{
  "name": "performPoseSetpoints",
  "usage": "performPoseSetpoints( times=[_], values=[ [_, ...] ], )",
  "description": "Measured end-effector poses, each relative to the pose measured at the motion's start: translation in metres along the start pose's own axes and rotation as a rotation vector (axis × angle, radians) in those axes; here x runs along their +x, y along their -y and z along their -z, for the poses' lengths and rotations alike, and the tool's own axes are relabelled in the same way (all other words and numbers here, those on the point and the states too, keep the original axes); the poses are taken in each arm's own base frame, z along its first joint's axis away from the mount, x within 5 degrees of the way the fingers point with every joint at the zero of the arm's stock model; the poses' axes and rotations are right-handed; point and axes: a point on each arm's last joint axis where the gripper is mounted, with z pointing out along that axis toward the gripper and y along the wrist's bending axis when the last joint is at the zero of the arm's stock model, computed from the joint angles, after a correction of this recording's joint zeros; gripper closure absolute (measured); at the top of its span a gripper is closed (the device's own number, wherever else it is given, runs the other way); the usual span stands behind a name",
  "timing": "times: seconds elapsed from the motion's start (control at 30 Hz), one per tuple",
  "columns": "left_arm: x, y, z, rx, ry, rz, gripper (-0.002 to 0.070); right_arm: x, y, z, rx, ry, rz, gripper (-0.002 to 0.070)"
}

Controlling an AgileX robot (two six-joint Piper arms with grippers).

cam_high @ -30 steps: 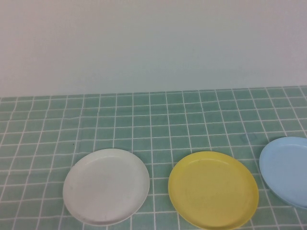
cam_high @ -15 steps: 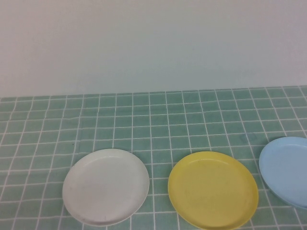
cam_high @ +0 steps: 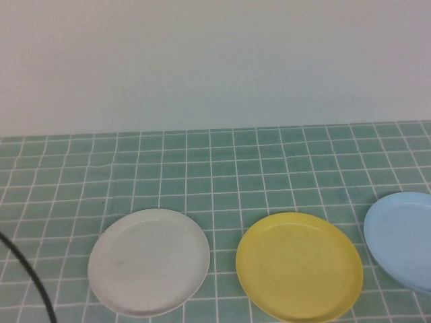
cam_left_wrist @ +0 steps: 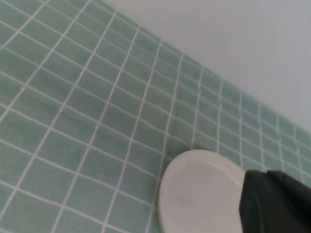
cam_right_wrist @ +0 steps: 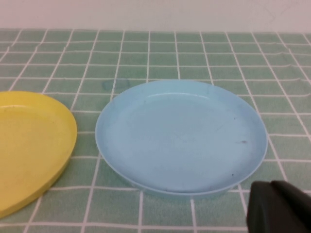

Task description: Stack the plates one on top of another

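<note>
Three plates lie flat in a row on the green tiled table (cam_high: 222,168), none stacked, each apart from its neighbour. White plate (cam_high: 149,262) on the robot's left, yellow plate (cam_high: 299,266) in the middle, light blue plate (cam_high: 402,239) on the robot's right (cut off by the edge of the high view).

Left gripper (cam_left_wrist: 277,203): only a black corner of it shows in its wrist view; fingers pressed together, holding nothing. The white plate (cam_left_wrist: 199,191) sits just ahead of it on the tiles, its near part hidden behind the black body. Gripper and plate do not touch. Bare tiles run ahead of the plate up to the pale wall (cam_left_wrist: 233,43).

Right gripper (cam_right_wrist: 279,208): again just a black corner in its own wrist view; fingers closed, empty. The light blue plate (cam_right_wrist: 181,136) lies directly in front of it, whole rim visible, hollow side up. The yellow plate (cam_right_wrist: 31,145) lies just beside the blue one, toward the left arm's side, a narrow strip of tile between their rims.

A thin black cable (cam_high: 30,279) curves across the near left corner of the high view (neither gripper itself shows there).
</note>
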Motion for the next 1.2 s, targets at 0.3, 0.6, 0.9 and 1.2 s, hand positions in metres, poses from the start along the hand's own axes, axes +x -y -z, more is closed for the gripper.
performPoseSetpoints(
  times=[0.3,0.6,0.9,1.2],
  values=[
    [-0.045,0.027,-0.061,-0.138,-0.271,-0.25,0.0676,0.0,0.0,0.0,0.0,0.0,0.0,0.0678],
    [-0.046,0.039,-0.121,-0.129,-0.513,-0.309,0.0627,0.0,0.0,0.0,0.0,0.0,0.0,0.0678],
    [-0.009,0.028,-0.175,-0.141,-0.721,-0.305,0.0403,0.0,0.0,0.0,0.0,0.0,0.0,0.0678],
    [0.023,0.013,-0.211,-0.163,-0.838,-0.31,0.038,0.0,0.0,0.0,0.0,0.0,0.0,0.0678]
  ],
)
